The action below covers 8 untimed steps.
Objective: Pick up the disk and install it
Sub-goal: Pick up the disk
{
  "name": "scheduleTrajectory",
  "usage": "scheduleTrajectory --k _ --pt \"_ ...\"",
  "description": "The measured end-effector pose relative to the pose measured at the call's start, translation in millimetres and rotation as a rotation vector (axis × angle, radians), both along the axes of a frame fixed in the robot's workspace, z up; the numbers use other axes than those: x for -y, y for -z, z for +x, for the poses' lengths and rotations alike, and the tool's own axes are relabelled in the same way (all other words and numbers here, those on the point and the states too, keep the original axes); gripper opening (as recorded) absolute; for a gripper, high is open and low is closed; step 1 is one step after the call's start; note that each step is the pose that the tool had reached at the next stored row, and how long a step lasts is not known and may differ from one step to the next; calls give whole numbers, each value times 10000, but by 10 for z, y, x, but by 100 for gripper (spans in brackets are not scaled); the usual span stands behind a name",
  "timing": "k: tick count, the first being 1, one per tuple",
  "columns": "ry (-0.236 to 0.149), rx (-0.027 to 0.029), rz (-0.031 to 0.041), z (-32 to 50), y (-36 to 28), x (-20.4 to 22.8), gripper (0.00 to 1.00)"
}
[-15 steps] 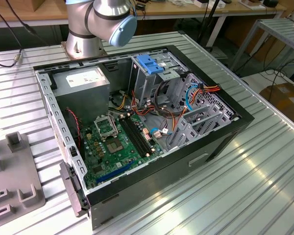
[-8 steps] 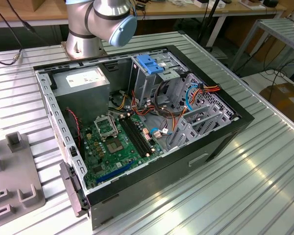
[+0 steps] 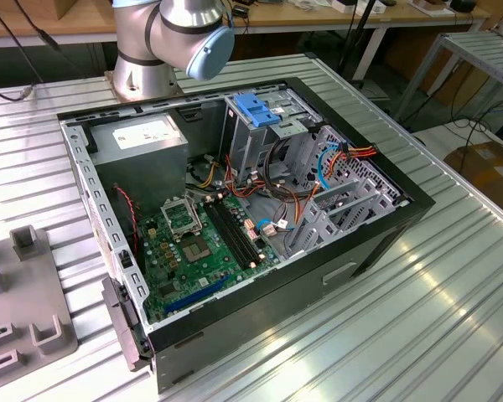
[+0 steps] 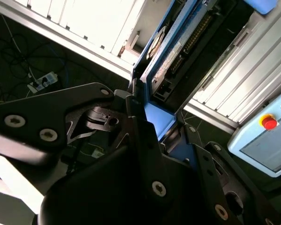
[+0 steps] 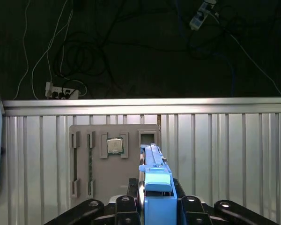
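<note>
- Ribbed metal tabletop (image 5: 225,150), floor beyond its edge.
- Tool (image 5: 157,201) clamped on the disk (image 5: 153,164) (blue rail showing); long axis straight out from tool.

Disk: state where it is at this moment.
In both wrist views the disk is clamped in the gripper's jaws; in the first wrist view it is edge-on, with the grey tray beyond it.

Unable to inspect disk (image 5: 153,161) end clamped within gripper (image 5: 157,199), first wrist view; unable to trace arm (image 3: 184,33) past exterior view's edge.
</note>
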<state>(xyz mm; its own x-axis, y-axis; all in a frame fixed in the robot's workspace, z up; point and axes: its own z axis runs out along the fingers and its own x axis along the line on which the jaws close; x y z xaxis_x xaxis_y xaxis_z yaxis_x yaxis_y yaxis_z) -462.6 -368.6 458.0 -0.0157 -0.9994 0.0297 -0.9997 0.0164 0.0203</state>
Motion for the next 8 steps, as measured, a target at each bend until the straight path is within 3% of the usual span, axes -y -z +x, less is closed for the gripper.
scheduleTrajectory --k 4,8 --pt "0 1 0 0 -79 0 37" --pt "0 1 0 0 -216 0 37"
